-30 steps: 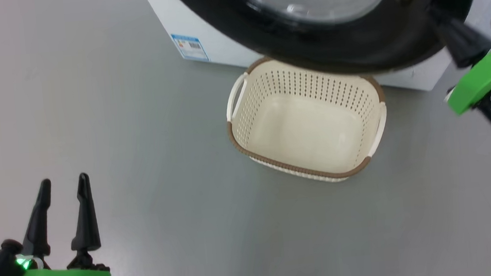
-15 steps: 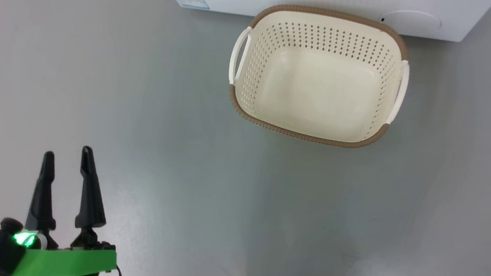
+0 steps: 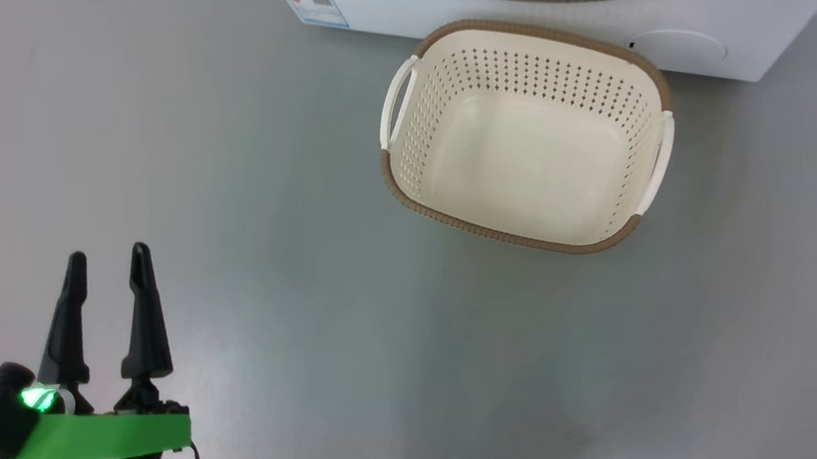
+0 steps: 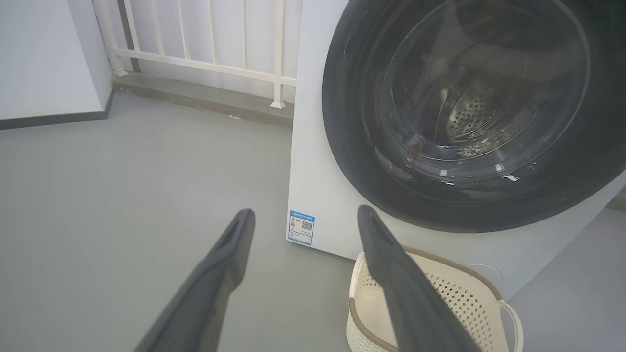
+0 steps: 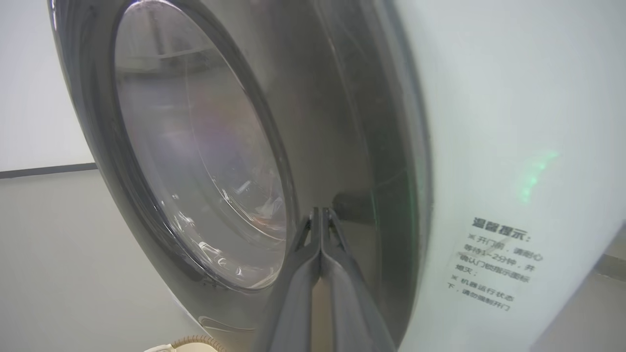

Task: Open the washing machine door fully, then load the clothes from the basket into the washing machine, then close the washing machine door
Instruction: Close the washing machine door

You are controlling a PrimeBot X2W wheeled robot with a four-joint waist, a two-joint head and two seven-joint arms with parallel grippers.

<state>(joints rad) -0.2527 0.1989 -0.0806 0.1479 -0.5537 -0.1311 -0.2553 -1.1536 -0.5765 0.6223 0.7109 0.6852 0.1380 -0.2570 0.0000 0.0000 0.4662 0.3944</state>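
The basket (image 3: pixel 490 231) stands on the grey floor just in front of the washing machine (image 3: pixel 681 50) and holds nothing. The washing machine door (image 4: pixel 352 122) lies against the machine's front (image 4: pixel 313 171), and only dim shapes show behind its glass. The clothes are hidden. My left gripper (image 3: pixel 107 254) hovers open and empty over the floor, well left of the basket (image 4: pixel 469 303). In the right wrist view my right gripper (image 5: pixel 320 210) is shut on nothing, its tips at the door's black ring (image 5: pixel 337 122) beside a dark recess.
A blue label (image 3: pixel 311 1) marks the machine's lower left corner, and a sticker with text (image 5: pixel 494 264) is on its white front. A white railing (image 4: pixel 205 49) and a wall with dark skirting (image 4: pixel 49 117) stand behind, left of the machine. Grey floor (image 3: pixel 265 197) spreads left of the basket.
The head view has tilted. The door, a second ago swung out over the basket with my right gripper at its edge, now lies against the machine. My left gripper stays open.
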